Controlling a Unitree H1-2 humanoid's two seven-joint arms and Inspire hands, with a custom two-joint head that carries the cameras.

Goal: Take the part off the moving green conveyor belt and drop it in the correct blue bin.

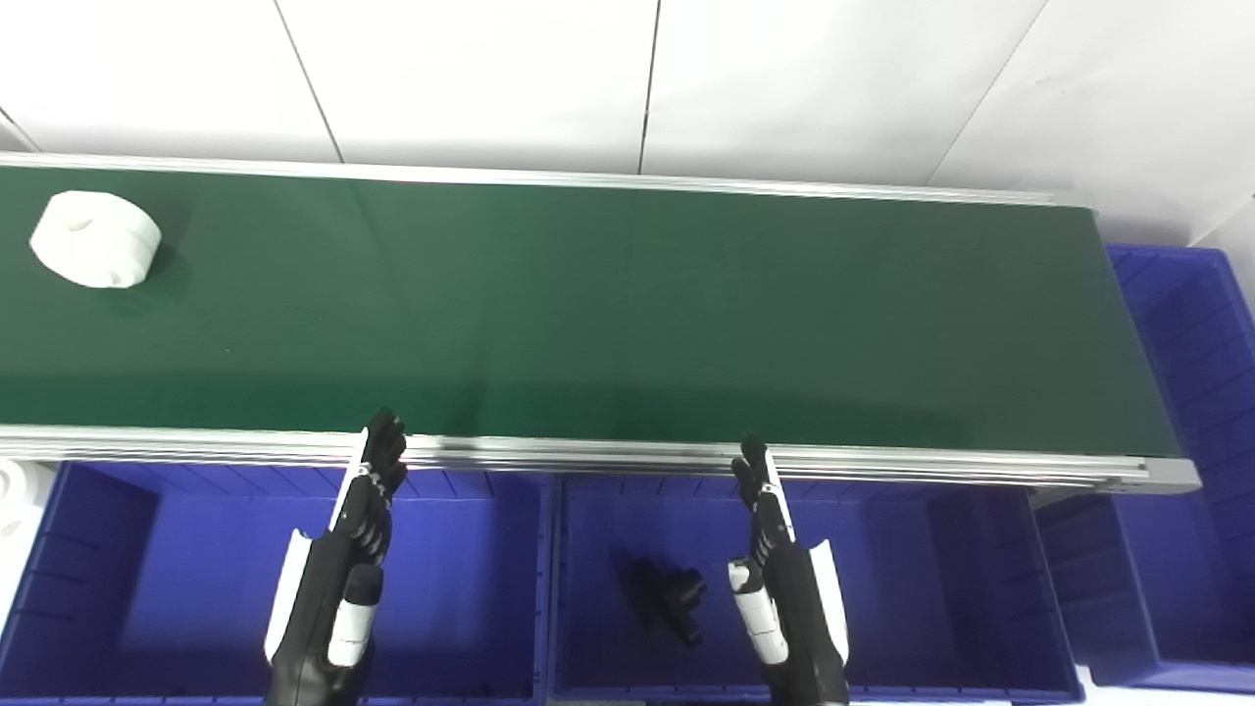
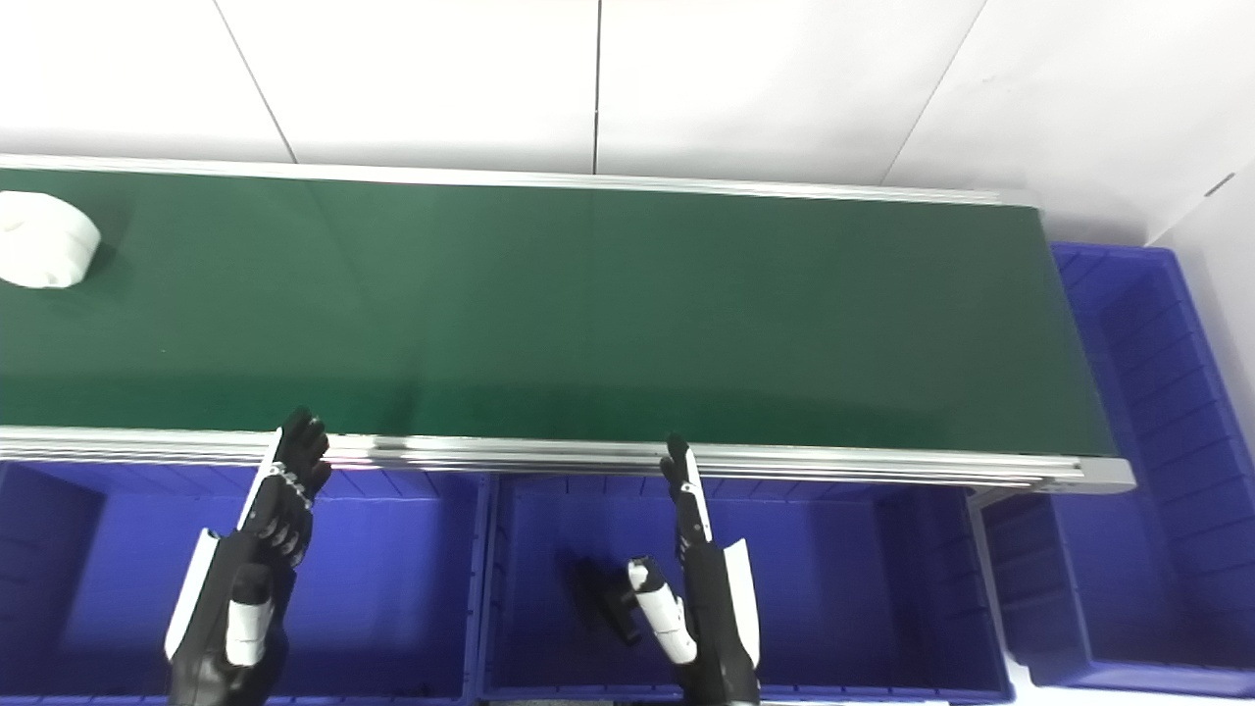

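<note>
A white round part (image 1: 96, 238) lies at the far left of the green conveyor belt (image 1: 627, 314). My left hand (image 1: 345, 564) hangs over the left blue bin (image 1: 157, 579), fingers stretched out and apart, tips at the belt's near rail, holding nothing. Over the middle blue bin (image 1: 931, 588) my right hand (image 1: 779, 579) stands the same way, open with nothing in it. Both hands are far from the white part. A black part (image 1: 667, 600) lies on the middle bin's floor, just left of my right hand.
A third blue bin (image 1: 1191, 441) stands at the belt's right end. A metal rail (image 1: 608, 453) runs along the belt's near edge above the bins. Something white (image 1: 18, 495) shows at the left edge beside the left bin. A white wall rises behind the belt.
</note>
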